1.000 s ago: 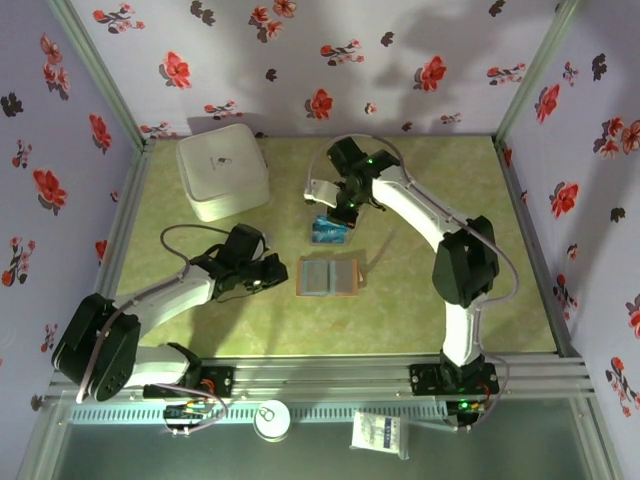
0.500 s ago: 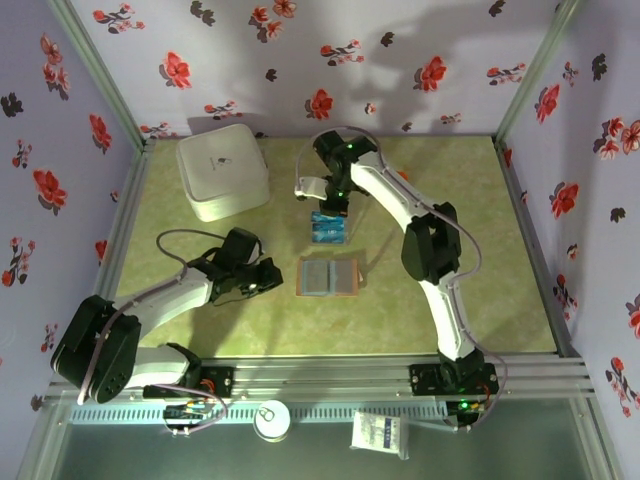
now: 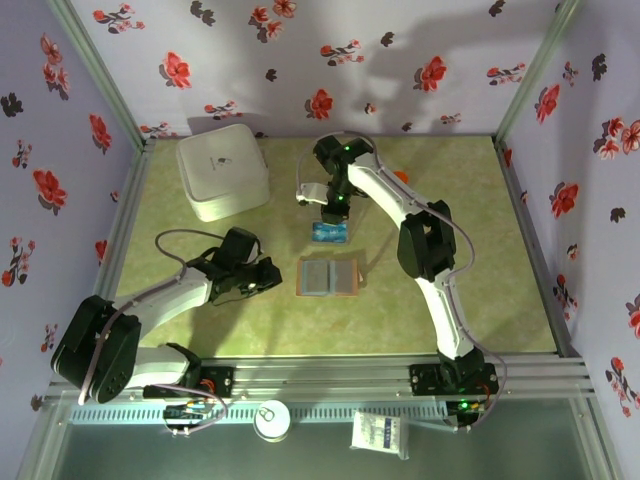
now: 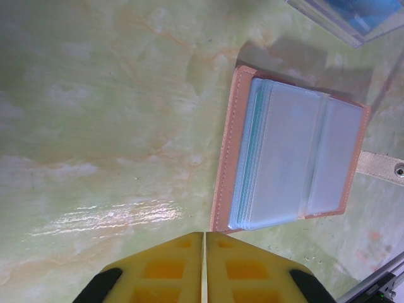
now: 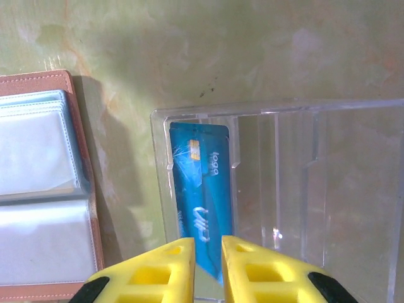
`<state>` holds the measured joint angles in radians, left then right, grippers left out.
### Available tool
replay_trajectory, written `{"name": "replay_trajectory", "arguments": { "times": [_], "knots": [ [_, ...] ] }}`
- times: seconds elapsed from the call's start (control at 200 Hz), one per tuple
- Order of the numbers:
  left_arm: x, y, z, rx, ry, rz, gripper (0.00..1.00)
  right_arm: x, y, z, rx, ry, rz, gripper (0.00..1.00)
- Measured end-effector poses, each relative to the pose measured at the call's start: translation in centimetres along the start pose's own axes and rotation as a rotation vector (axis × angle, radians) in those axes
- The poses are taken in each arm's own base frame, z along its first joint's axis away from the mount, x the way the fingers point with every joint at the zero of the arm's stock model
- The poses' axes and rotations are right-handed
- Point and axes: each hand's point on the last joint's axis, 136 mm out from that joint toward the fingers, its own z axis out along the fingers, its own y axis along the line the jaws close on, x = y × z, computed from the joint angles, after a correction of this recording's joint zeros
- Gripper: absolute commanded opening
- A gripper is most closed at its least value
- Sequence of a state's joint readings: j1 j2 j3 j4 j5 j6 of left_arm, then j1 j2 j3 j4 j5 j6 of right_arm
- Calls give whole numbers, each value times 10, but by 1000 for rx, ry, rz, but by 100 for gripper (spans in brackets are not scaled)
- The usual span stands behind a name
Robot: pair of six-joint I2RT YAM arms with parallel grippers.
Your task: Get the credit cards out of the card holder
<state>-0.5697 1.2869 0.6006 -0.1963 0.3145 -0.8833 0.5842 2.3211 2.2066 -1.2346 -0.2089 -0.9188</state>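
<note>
Right of the clenched, empty left gripper (image 3: pixel 274 282) lies the open holder (image 3: pixel 328 277), long side across the frame; right gripper (image 3: pixel 333 211), jaws slightly parted, hangs farther off above the blue card (image 5: pixel 201 189).

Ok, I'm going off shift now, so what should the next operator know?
Left claw: shut, empty, beside the open holder.
Right claw: open a crack over the blue card, apparently not gripping it.
Done: the blue card lies in the clear box.
Left: the holder's pockets look empty; no other card to pull out.
</note>
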Motion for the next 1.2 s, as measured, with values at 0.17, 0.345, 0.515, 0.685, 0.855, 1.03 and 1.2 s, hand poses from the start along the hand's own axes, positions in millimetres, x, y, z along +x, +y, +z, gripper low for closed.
{"name": "replay_trajectory", "arguments": {
  "times": [0.17,0.345,0.515,0.685,0.855,1.03,1.2],
  "knots": [
    [0,0,0,0,0,0,9,-1,-2,2,18,-16,30,19],
    [-1,0,0,2,-2,0,10,1,5,-6,46,-48,98,21],
    [-4,-5,0,20,-15,7,10,-2,10,-25,107,-128,208,24],
    [-7,-8,5,34,-13,10,10,-3,18,-41,152,-237,386,23],
    [-11,-13,11,44,-6,11,12,-2,25,-47,153,-352,630,20],
    [-14,-20,21,58,5,16,13,3,46,-33,86,-448,877,16],
    [-14,-29,32,66,32,31,12,8,68,-11,19,-478,1066,16]
  ]
}}
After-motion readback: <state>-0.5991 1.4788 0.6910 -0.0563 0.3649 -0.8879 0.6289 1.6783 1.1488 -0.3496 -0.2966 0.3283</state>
